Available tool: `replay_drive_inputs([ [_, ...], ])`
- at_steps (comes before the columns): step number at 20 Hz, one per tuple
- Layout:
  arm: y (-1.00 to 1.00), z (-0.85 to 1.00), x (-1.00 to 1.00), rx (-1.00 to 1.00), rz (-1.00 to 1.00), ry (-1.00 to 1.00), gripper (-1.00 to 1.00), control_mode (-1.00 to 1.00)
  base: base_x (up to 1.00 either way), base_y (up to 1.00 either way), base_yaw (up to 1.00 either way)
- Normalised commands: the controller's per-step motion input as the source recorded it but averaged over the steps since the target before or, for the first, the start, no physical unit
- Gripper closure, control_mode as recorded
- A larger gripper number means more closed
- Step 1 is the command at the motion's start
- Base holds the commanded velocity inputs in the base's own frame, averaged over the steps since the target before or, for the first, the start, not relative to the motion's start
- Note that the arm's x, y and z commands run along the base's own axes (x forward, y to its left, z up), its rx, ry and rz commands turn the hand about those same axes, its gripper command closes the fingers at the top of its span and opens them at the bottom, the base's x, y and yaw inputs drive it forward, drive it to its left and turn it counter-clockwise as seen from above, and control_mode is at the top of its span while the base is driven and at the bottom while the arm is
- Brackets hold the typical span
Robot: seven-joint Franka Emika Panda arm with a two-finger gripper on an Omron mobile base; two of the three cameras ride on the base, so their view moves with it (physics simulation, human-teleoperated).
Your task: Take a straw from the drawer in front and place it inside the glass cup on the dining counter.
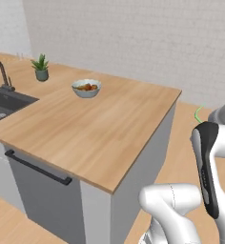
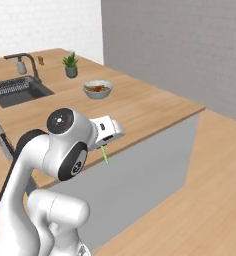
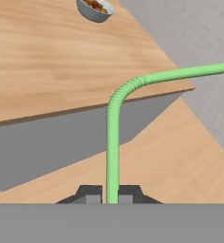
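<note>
A bright green straw [image 3: 112,142] with a bent ribbed neck rises from between my fingertips, and my gripper [image 3: 112,195] is shut on its lower end. In the right base view the hand [image 2: 106,131] hangs beside the near edge of the dining counter [image 2: 140,107], the straw [image 2: 105,154] poking out below it. Its green tip [image 1: 198,114] shows behind my arm in the left base view, off the right end of the dining counter [image 1: 109,133]. The drawer is out of view. The glass cup is out of view.
On the counter stand a bowl of food [image 1: 86,88], a potted plant [image 1: 41,66], and a black sink [image 2: 20,90] with a tap [image 2: 25,62]. A dark bar handle [image 1: 38,167] runs across the grey cabinet front. Wooden floor [image 3: 180,156] lies past the counter's end.
</note>
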Motion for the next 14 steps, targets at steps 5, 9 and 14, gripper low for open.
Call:
replay_drive_inputs([
  [5,0.0,0.0,0.0,0.0,0.0,0.0,1.0,1.0,0.36,-0.84,0.0],
  [9,0.0,0.0,0.0,0.0,0.0,0.0,1.0,1.0,0.52,-0.75,0.02],
  [14,0.0,0.0,0.0,0.0,0.0,0.0,1.0,1.0,0.58,-0.66,0.07],
])
